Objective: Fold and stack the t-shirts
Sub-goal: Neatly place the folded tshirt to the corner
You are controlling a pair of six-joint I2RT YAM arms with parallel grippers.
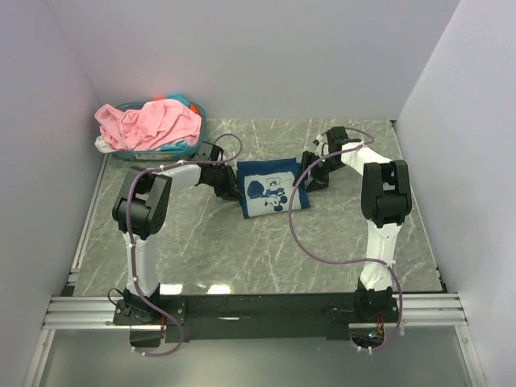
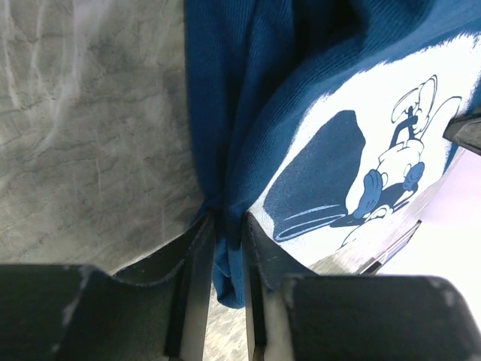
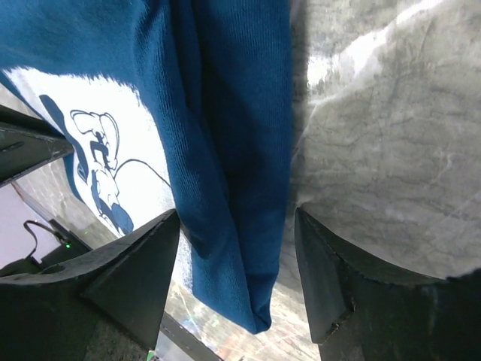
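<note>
- The grey marbled surface (image 1: 242, 250) is bare on the near side, in front of the two arm bases.
- The navy shirt (image 1: 270, 189) sits mid-surface, folded to a rough rectangle, its white cartoon print facing up.
- The left end effector (image 2: 225, 233) is at the shirt's left edge. Its fingers (image 2: 197, 256) are pinched together on a bunched fold of the navy cloth.
- The right end effector (image 3: 234, 226) is at the shirt's right edge. Its fingers (image 3: 146, 256) are spread wide and the cloth edge lies loosely between them, not clamped.
- At the far left corner stands a teal basket (image 1: 198, 122).
- A crumpled pink shirt (image 1: 149, 122) is heaped in the basket and spills over the rim.
- A bit of pale cloth (image 1: 103, 145) shows under the pink shirt at the basket's left side.
</note>
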